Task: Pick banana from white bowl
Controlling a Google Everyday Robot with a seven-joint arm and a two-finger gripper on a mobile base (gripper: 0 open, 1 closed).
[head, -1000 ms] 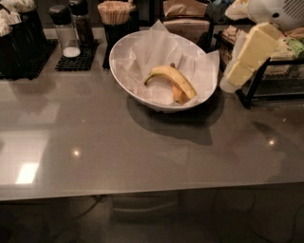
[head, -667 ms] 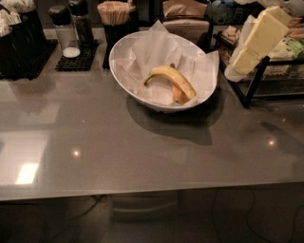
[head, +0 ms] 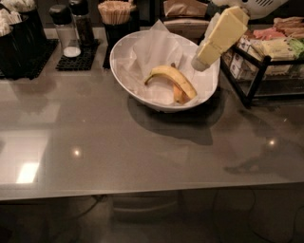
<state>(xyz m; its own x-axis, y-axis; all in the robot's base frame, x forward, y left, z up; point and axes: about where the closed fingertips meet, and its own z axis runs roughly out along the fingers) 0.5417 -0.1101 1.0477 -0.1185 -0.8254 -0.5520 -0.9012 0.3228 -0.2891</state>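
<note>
The white bowl (head: 119, 71) stands at the back middle of the grey counter, lined with crumpled white paper. The banana (head: 170, 77) lies in it, long, curved and yellow, its stem end pointing left. A shorter orange-tinted fruit (head: 178, 93) lies partly under the banana's right half. My gripper (head: 202, 60), cream-yellow, reaches down from the upper right. Its tip hangs above the bowl's right rim, right of the banana and apart from it. It holds nothing that I can see.
A black wire rack (head: 259, 71) with snack packets stands right of the bowl, close to my arm. Two shakers (head: 71, 28) on a black mat, a cup of wooden sticks (head: 115, 13) and a black caddy (head: 19, 42) line the back left.
My gripper has moved left from beside the wire rack to above the bowl's right rim. The banana and the bowl have not moved.
</note>
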